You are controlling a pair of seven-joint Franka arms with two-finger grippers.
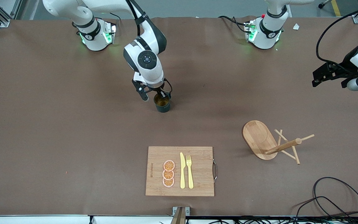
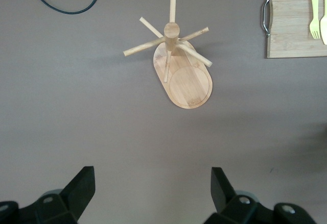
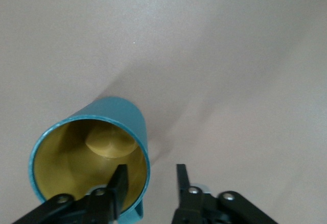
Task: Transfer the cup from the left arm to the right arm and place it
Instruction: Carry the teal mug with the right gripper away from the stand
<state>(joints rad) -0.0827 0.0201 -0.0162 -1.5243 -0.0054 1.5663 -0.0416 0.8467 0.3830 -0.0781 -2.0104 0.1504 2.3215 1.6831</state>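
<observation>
The dark teal cup [image 1: 162, 104] with a yellowish-brown inside stands upright on the brown table, farther from the front camera than the cutting board. My right gripper [image 1: 154, 95] is at its rim, half open and closing. In the right wrist view one finger [image 3: 118, 185] is inside the cup [image 3: 122, 119], the other finger [image 3: 183, 183] is outside, and a gap shows between that one and the wall. My left gripper [image 1: 320, 77] is open and empty, up over the left arm's end of the table. In its wrist view [image 2: 152, 183] only bare table lies between the fingers.
A wooden mug tree [image 1: 261, 140] on an oval base stands toward the left arm's end, also in the left wrist view [image 2: 179, 66]. A wooden cutting board [image 1: 197, 183] with orange slices, a yellow knife and a fork lies near the front camera. Black cables [image 1: 337, 199] lie at the table's corner.
</observation>
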